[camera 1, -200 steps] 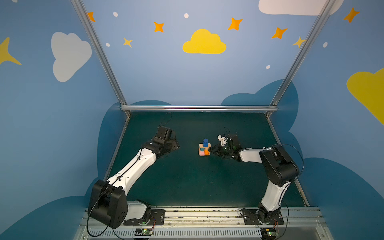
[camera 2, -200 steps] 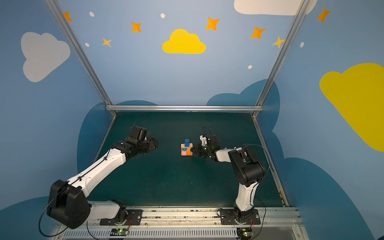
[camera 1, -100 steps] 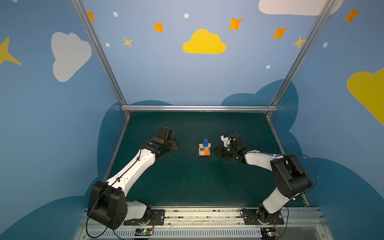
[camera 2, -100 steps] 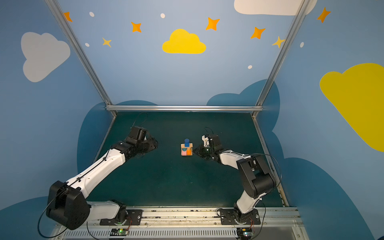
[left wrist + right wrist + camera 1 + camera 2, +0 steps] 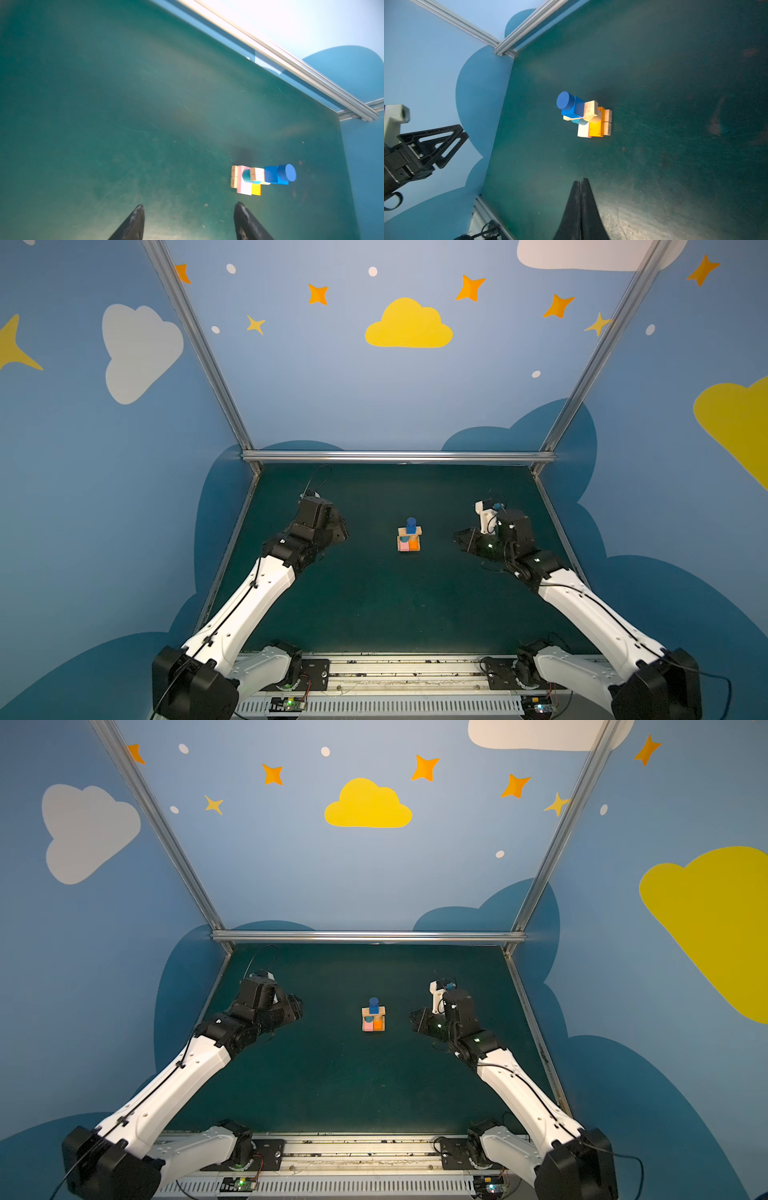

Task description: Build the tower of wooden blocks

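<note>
The wood block tower (image 5: 409, 536) (image 5: 373, 1016) stands mid-table in both top views. Two tan bars (image 5: 608, 122) lie at its base. On them rest a pink bar (image 5: 403, 546) and an orange bar (image 5: 414, 546). Higher up come a teal cylinder (image 5: 247, 176), a tan bar (image 5: 590, 108), a blue cube (image 5: 575, 108) and a dark-blue cylinder (image 5: 411, 522) on top. My left gripper (image 5: 341, 531) (image 5: 189, 205) is open and empty, well to the tower's left. My right gripper (image 5: 459, 540) (image 5: 580, 181) is shut and empty, off to the tower's right.
An aluminium rail (image 5: 395, 456) runs along the table's back edge, and slanted posts rise from both back corners. Blue walls close in the left, right and back sides. The arm bases sit on a rail (image 5: 399, 672) at the front edge.
My right gripper has drawn back to the right, away from the tower, and its arm has stretched out lower. The left arm has also drawn back a little, to the left. The tower stands unchanged.
</note>
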Controlling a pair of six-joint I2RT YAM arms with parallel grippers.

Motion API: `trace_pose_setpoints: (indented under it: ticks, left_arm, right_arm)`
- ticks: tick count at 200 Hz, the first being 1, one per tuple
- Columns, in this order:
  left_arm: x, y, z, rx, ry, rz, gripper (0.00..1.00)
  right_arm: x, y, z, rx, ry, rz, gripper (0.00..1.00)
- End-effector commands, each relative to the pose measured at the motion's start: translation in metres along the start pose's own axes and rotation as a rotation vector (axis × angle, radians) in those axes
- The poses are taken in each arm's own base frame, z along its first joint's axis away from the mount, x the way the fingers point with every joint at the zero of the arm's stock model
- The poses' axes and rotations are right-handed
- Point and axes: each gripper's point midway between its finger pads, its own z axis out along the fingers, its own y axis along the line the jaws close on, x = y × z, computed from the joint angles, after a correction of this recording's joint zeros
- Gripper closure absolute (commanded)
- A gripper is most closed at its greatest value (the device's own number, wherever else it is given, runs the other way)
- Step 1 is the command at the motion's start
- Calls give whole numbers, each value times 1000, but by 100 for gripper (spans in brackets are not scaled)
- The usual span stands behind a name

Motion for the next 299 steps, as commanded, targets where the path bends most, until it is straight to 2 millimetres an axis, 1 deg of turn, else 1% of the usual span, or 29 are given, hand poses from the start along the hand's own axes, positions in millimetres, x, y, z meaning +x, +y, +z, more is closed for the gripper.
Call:
trace_pose_setpoints:
  ticks: [1, 24, 26, 32, 42, 56, 61, 70, 77, 80, 90, 102, 108, 117, 120, 129, 143, 157, 175, 198, 221, 236, 245, 269, 299]
  left_arm:
    - [-5, 20, -12, -77, -57, 60, 31]
    - [-11, 28, -26, -89, -119, 89, 30]
    - [-12, 29, -27, -92, -126, 91, 30]
    - [-12, 33, -29, -102, -146, 99, 28]
    - [-13, 42, -33, -128, -184, 107, 21]
    - [-14, 53, -38, -159, -236, 119, 17]
    - [-15, 56, -40, -166, -257, 122, 14]
    - [-17, 62, -41, -185, -296, 124, 6]
    - [-17, 67, -41, -201, -321, 126, 2]
    - [-18, 69, -41, -209, -334, 126, 0]
    - [-19, 73, -39, -220, -363, 141, 0]
    - [-19, 80, -36, -247, -398, 161, 0]
    - [-20, 84, -34, -269, -419, 167, 0]
    - [-20, 92, -28, -302, -454, 186, 0]
    - [-19, 95, -25, -313, -462, 195, 0]
    - [-16, 104, -15, -339, -492, 220, 0]
    - [-9, 115, -1, -352, -508, 244, 0]
    - [-1, 125, 10, -351, -485, 254, 0]
    - [5, 135, 19, -335, -461, 250, 0]
    - [7, 143, 27, -318, -458, 231, 0]
    - [12, 154, 37, -310, -451, 211, 0]
    - [13, 160, 44, -315, -438, 198, 0]
    - [13, 159, 48, -309, -412, 202, 0]
    - [11, 156, 60, -273, -372, 217, 0]
    - [2, 149, 72, -226, -372, 232, 0]
  right_arm:
    - [-3, -19, -24, 131, -20, -63, 100]
    - [-10, -23, -50, 189, -65, -111, 100]
    - [-11, -24, -52, 195, -71, -115, 99]
    - [-14, -26, -59, 210, -89, -128, 91]
    - [-18, -28, -71, 233, -120, -146, 71]
    - [-21, -32, -83, 264, -159, -175, 59]
    - [-22, -35, -87, 278, -175, -184, 53]
    - [-24, -42, -93, 319, -204, -200, 33]
    - [-27, -50, -99, 361, -232, -210, 23]
    - [-29, -53, -101, 382, -248, -216, 20]
    - [-34, -66, -106, 449, -282, -237, 13]
    - [-42, -82, -109, 529, -330, -271, 9]
    - [-44, -93, -108, 579, -348, -288, 8]
    - [-53, -105, -108, 631, -401, -313, 6]
    - [-50, -115, -105, 659, -402, -318, 6]
    - [-52, -132, -101, 711, -444, -315, 6]
    - [-55, -157, -98, 759, -522, -260, 6]
    - [-51, -179, -92, 782, -559, -233, 6]
    - [-49, -200, -84, 795, -572, -219, 6]
    - [-46, -225, -73, 839, -541, -198, 6]
    - [-44, -237, -57, 835, -519, -201, 6]
    - [-48, -235, -47, 800, -506, -218, 6]
    - [-52, -233, -44, 782, -523, -231, 6]
    - [-56, -231, -38, 752, -528, -252, 6]
    - [-62, -229, -28, 720, -517, -275, 6]
